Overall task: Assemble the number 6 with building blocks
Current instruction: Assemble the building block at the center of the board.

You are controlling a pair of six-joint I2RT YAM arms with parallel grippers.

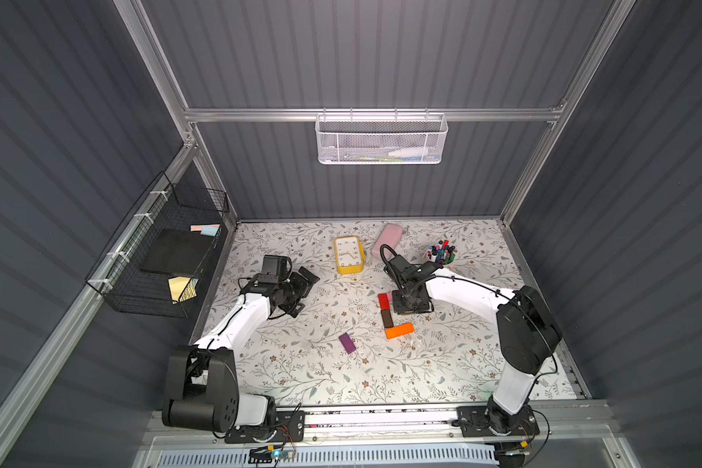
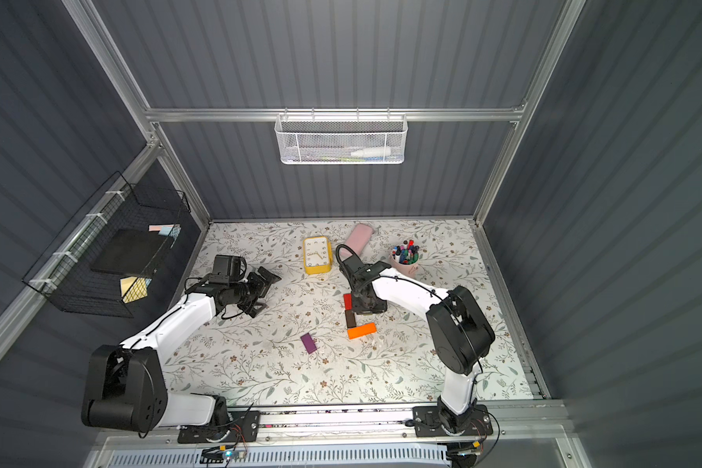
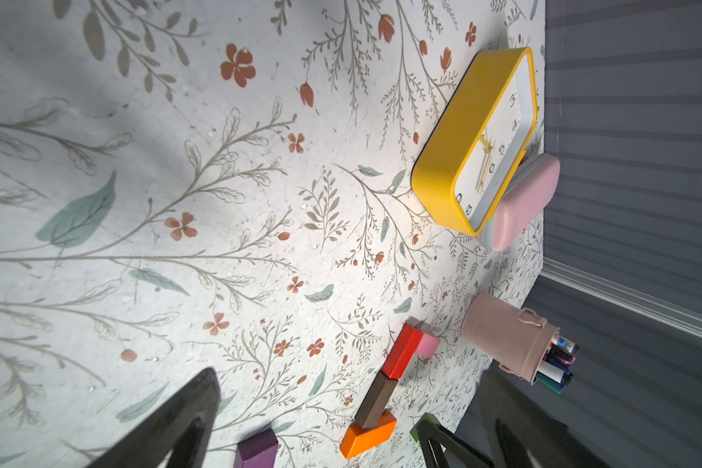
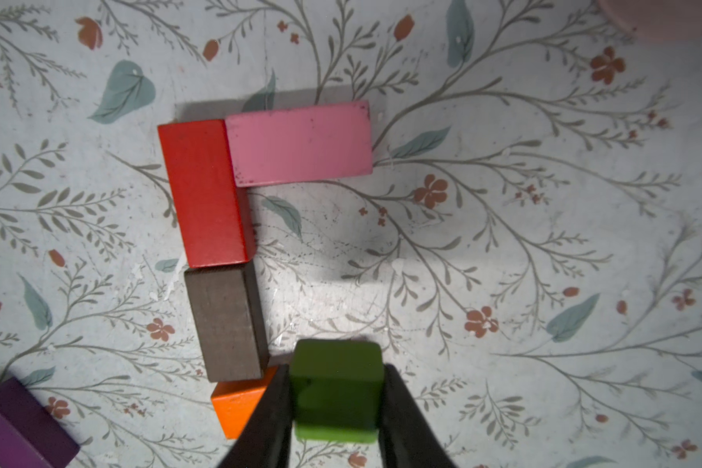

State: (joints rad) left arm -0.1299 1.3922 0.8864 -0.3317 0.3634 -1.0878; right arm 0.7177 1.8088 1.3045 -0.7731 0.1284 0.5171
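Observation:
In the right wrist view the red block and brown block lie end to end in a column. The pink block juts sideways from the red one's far end. The orange block lies at the brown one's near end. My right gripper is shut on the green cube, right beside the orange block. The purple block lies apart, toward the left arm. My left gripper hovers open and empty over the table's left side, well away from the blocks.
A yellow clock, a rounded pink case and a pink cup of markers stand behind the blocks. A black wire basket hangs on the left wall. A white mesh basket hangs on the back wall.

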